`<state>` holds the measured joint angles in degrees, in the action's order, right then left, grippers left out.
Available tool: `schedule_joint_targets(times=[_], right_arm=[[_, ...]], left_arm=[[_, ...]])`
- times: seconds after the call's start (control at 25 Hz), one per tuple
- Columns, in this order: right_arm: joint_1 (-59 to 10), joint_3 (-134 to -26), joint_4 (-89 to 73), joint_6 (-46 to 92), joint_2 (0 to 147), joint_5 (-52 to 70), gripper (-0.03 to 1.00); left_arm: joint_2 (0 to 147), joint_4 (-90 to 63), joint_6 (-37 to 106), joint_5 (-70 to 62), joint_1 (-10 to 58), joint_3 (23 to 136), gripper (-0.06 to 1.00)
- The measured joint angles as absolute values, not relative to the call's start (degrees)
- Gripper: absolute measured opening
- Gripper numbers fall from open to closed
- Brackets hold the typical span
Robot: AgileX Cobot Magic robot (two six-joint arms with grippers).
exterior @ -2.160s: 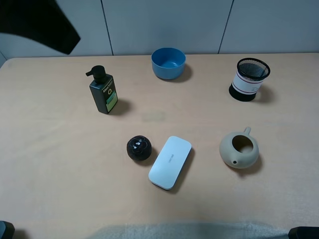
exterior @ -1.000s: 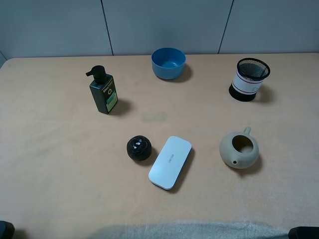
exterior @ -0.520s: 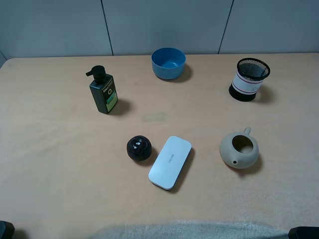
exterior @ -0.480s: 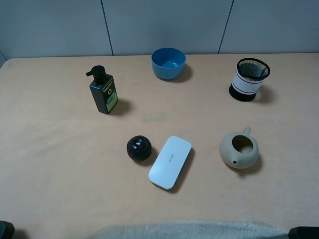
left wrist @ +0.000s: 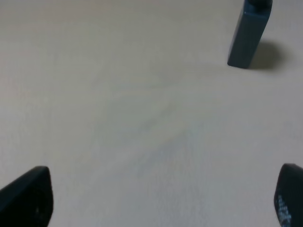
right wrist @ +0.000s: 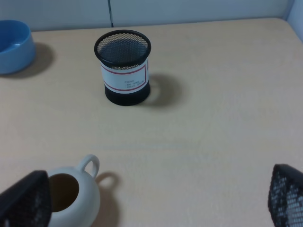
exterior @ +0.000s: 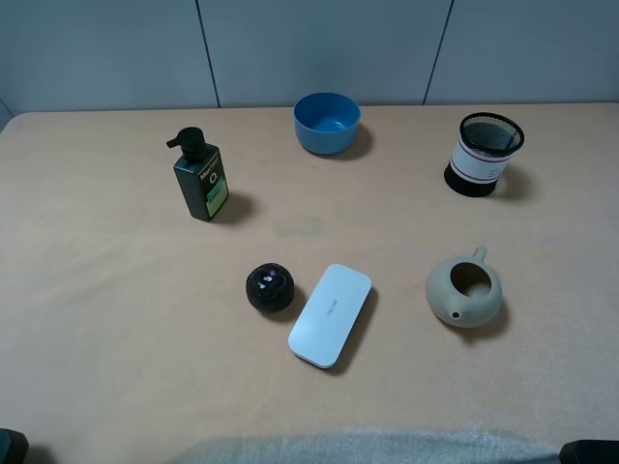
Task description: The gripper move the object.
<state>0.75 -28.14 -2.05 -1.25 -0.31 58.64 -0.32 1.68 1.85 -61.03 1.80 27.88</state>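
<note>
Pale tan tabletop (exterior: 116,290) fills the high view, grey panelled wall behind. Task slab, a flat white rounded-rectangle object (exterior: 330,315), lies just below frame centre, tilted on a diagonal, lying free, nothing touching it. Just beside it to the left sits a glossy black ball (exterior: 270,288), a narrow gap between them. Beige ceramic teapot (exterior: 464,291) stands to the right, well apart. Dark green pump bottle (exterior: 200,176) at upper left, blue round bowl (exterior: 327,122) at top centre, black mesh pen cup with a white label (exterior: 483,153) at upper right. No arm over the work area; only dark corners at the bottom edge of the high view. Left gripper (left wrist: 161,198): fingertips show at the two lower corners of its wrist view, spread wide, bare table between them, holding nothing. Right gripper (right wrist: 151,198): same, tips far apart at both lower corners, nothing held, teapot near one tip, whether touching I cannot tell. Judgement: work looks finished, left arm drawn back. No reach for the slab is due; both arms are at rest.
</note>
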Motion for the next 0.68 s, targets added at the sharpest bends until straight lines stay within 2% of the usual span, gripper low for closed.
schedule_joint_targets(times=[0.68], right_arm=[[0.75, -28.14, -2.05, -1.25, -0.31, 58.63, 0.69]], left_arm=[[-0.32, 1.62, 1.88, -61.03, 1.8, 27.88, 0.94]])
